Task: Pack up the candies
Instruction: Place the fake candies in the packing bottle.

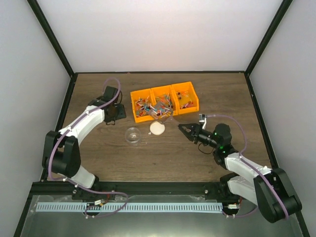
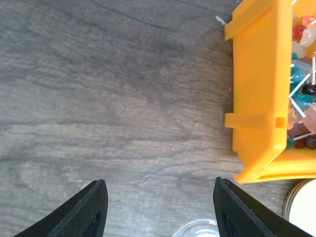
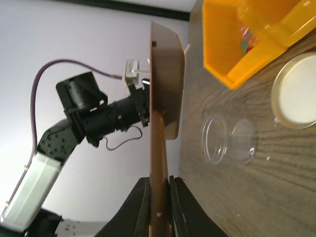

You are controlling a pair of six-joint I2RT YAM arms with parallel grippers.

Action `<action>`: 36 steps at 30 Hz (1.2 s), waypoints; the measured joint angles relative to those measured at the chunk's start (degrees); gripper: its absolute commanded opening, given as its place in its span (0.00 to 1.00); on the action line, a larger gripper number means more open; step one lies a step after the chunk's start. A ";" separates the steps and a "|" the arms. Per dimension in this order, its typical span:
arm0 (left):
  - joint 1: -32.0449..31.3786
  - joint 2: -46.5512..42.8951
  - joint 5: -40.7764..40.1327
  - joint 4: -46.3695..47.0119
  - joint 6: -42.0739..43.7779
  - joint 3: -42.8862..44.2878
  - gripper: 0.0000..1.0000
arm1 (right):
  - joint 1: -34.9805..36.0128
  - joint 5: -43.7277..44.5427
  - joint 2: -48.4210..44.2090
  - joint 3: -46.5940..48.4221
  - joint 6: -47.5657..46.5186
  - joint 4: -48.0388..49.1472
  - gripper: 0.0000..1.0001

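1. The candies [image 1: 155, 104] lie in the orange bin [image 1: 133, 103], which sits at the far middle of the wooden surface [image 1: 173, 158]. Red, blue, orange and pale pieces are spread over all three of its compartments.
2. The left gripper [image 2: 160, 181] hangs over bare wood just left of the bin, its dark fingers [image 2: 86, 212] spread apart with nothing between them.
3. From the left wrist, the bin's outer wall [image 2: 256, 74] fills the right side, with candies [image 2: 301, 74] showing over its rim.
4. The right gripper [image 3: 159, 182] is clamped narrowly on the handle of a brown scoop [image 3: 165, 74], seen edge-on from the wrist with its bowl pointing away from the fingers.
5. In the top view the right gripper [image 1: 183, 128] sits near the front of the bin's right compartment, to the right of a round cream lid [image 1: 157, 128].
6. A clear cup [image 1: 133, 135] stands on the surface left of the lid, near it but apart, in front of the bin's left compartment.
7. The right wrist view shows the cup [image 3: 215, 139], the lid [image 3: 298, 91] and a corner of the bin [image 3: 222, 49] beyond the scoop.
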 measured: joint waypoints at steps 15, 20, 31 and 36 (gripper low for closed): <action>0.92 -9.94 0.24 -0.74 -2.89 -9.92 0.63 | 8.81 0.66 -9.42 -0.74 -8.00 -11.56 0.01; 0.92 -10.69 0.22 -0.70 -3.54 -11.93 0.63 | 11.61 1.75 -8.04 -0.70 -10.58 -14.62 0.01; 1.03 -10.67 0.02 -0.07 -3.61 -12.96 0.63 | 15.72 3.13 0.90 4.96 -16.79 -18.75 0.01; 1.07 -10.67 0.02 0.17 -3.78 -13.25 0.63 | 15.85 3.32 2.34 6.88 -18.99 -19.93 0.01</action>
